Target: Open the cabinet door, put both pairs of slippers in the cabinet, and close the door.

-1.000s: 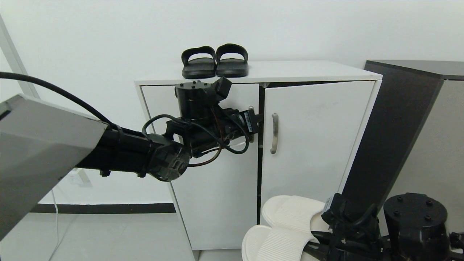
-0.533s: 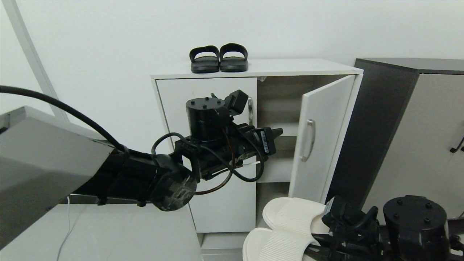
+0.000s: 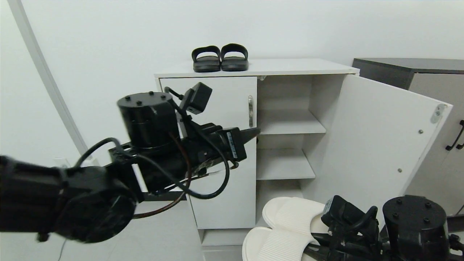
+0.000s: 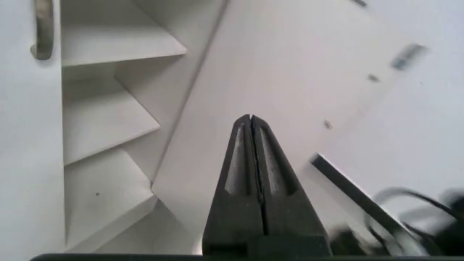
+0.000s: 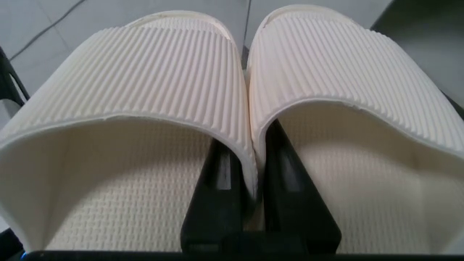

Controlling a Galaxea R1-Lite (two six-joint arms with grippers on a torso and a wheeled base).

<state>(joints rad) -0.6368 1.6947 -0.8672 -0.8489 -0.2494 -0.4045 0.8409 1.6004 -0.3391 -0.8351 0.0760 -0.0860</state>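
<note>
Being pinched by the right gripper [image 5: 250,185], 2 ribbed cream slippers [image 5: 159,94] were held near the open cabinet [image 3: 297,67], black slippers [image 3: 220,58] atop; left gripper [image 4: 250,127] was closed.

White cabinet [image 3: 297,67] at the centre of the frame, right door [image 3: 377,145] stood open.
A pair of black slippers [image 3: 220,58] is set side by side on its top, upper middle; two shelves [image 3: 290,127] are exposed inside.

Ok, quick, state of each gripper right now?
Left gripper: jaws shut, holding nothing.
Right gripper: jaws shut on the white slippers, pinching both together.
</note>
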